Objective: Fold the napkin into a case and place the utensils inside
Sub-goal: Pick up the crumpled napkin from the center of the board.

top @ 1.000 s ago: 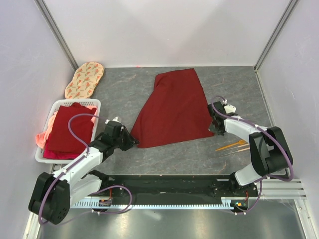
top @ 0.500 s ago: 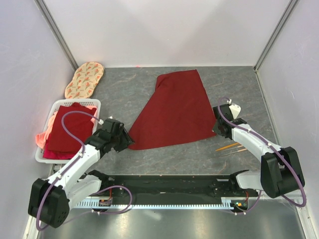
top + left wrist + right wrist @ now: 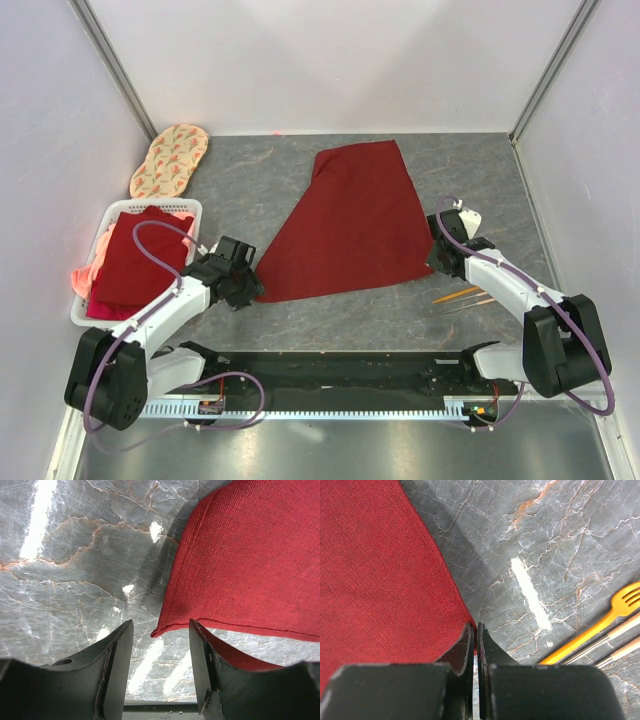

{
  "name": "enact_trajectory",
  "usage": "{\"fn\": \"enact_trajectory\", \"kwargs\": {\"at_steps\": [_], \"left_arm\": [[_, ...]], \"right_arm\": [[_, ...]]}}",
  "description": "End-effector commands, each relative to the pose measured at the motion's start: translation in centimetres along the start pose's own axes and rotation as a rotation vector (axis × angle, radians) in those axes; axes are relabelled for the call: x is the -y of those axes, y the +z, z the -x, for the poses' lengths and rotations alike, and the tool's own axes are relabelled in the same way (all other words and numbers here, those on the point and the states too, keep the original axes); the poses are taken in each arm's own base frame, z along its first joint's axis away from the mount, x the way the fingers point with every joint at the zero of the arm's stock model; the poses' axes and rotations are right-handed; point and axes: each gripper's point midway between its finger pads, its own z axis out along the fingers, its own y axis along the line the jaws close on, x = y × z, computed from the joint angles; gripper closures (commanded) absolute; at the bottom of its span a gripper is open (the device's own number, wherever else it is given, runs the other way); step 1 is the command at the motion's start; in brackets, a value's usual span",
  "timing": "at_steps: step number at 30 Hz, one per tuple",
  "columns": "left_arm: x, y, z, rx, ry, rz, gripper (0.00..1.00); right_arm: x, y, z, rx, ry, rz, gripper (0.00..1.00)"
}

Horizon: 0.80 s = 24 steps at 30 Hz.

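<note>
Left wrist camera puts one near corner of the napkin (image 3: 240, 555) just ahead of my left pincer (image 3: 160, 625), in line with the gap between its fingers. That pincer stands well open and holds nothing. On the right wrist camera, the right pincer (image 3: 474, 627) is closed tight at the opposite near corner, and a red sliver between its fingers tells me it has the hem pinched.

So the near hem runs across from one pincer to the other, and the cloth tapers away from both, lying flat on the table (image 3: 75, 555). Each arm has its own corner; I judge the left one need only creep forward and close.

The weave is thin, coarse and soft, dark red with a stitched hem; the table looks like slick grey marble. The utensils (image 3: 600, 635), a gold fork (image 3: 615, 607) and two slim pieces, lie just right of the right pincer, clear of the cloth.
</note>
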Motion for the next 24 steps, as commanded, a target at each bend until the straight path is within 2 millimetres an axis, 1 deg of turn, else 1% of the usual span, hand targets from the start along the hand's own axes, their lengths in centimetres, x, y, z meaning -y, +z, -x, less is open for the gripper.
{"fn": "enact_trajectory", "kwargs": {"at_steps": [1,2,5,6,8,9,12,14,15,16,17,18,19,20,21,22,23,24], "left_arm": [[0.2,0.9,0.3,0.031,-0.071,-0.019,0.46],[0.7,1.1,0.5,0.037,-0.073,-0.042,0.46],[1.0,1.5,0.4,0.026,-0.066,-0.043,0.49],[0.9,1.6,0.5,0.031,-0.064,-0.036,0.54],[1.4,1.6,0.9,0.045,-0.057,-0.052,0.61],[1.4,1.6,1.1,0.052,-0.057,-0.055,0.72],[2.3,1.1,1.6,0.073,-0.051,-0.101,0.93],[3.0,0.5,2.1,0.093,-0.037,-0.132,0.97],[3.6,-0.3,2.5,0.110,-0.032,-0.167,0.98],[4.4,-1.2,3.1,0.130,-0.007,-0.200,0.98],[5.0,-2.1,3.4,0.141,0.009,-0.231,0.98],[6.3,-4.2,4.6,0.187,0.022,-0.294,0.98],[6.9,-5.4,5.2,0.217,0.058,-0.326,0.98],[7.5,-6.8,5.8,0.249,0.072,-0.358,0.98],[8.9,-10.1,7.2,0.323,0.083,-0.439,0.98],[9.5,-11.9,7.8,0.366,0.122,-0.479,0.98],[10.2,-13.9,8.3,0.409,0.144,-0.531,0.98],[11.3,-17.1,9.4,0.473,0.162,-0.600,0.98]], "right_arm": [[-0.4,-0.3,0.8,0.019,-0.004,0.019,1.00],[-0.4,-0.3,0.8,0.019,-0.007,0.019,1.00],[-0.4,-0.3,0.8,0.019,-0.010,0.019,1.00],[-0.4,-0.3,0.7,0.017,-0.010,0.019,1.00],[-0.5,-0.4,0.7,0.017,-0.011,0.027,1.00],[-0.5,-0.4,0.6,0.012,-0.010,0.029,1.00],[-0.7,-0.5,0.7,0.014,-0.016,0.042,1.00],[-1.0,-1.0,1.2,0.035,-0.017,0.069,1.00],[-1.3,-1.5,1.6,0.050,-0.018,0.092,1.00],[-1.5,-1.9,1.9,0.057,-0.024,0.107,1.00],[-2.0,-2.6,2.9,0.080,-0.023,0.128,1.00],[-2.1,-3.8,3.8,0.110,-0.023,0.145,1.00],[-2.3,-5.0,5.3,0.154,-0.025,0.163,1.00],[-2.5,-6.2,6.3,0.186,-0.028,0.182,1.00],[-2.3,-8.0,7.3,0.226,-0.022,0.204,1.00],[-2.6,-10.1,9.4,0.289,-0.025,0.227,1.00],[-2.5,-11.7,10.5,0.326,-0.025,0.244,1.00],[-2.2,-14.2,11.5,0.377,-0.022,0.275,1.00]]}}
